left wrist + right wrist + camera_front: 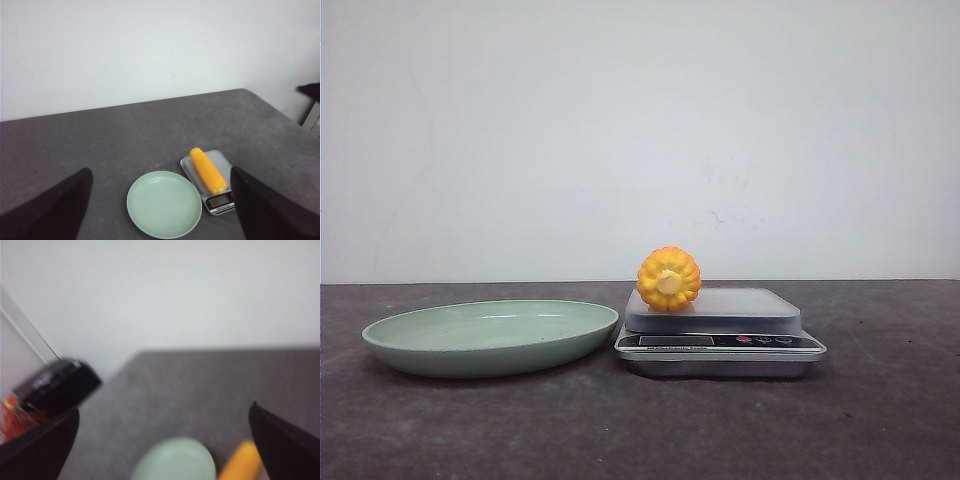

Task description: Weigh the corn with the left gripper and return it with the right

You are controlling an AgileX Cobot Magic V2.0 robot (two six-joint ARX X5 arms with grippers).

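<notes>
The corn [669, 279] is an orange-yellow cob lying on the platform of a small silver kitchen scale [750, 305], its pale cut end facing the front camera. From the left wrist view the corn [207, 170] lies diagonally across the scale [220, 201]. My left gripper [160, 170] hangs open well above the table, nothing between its black fingers. My right gripper [164, 407] is open and empty too, in a blurred view with the corn [242, 462] low beside one finger. Neither gripper shows in the front view.
A shallow pale green plate [490, 335] sits empty on the dark grey table just left of the scale, also seen as the plate [164, 204] from above. A blurred black object [55, 385] shows beside the table in the right wrist view. A white wall stands behind.
</notes>
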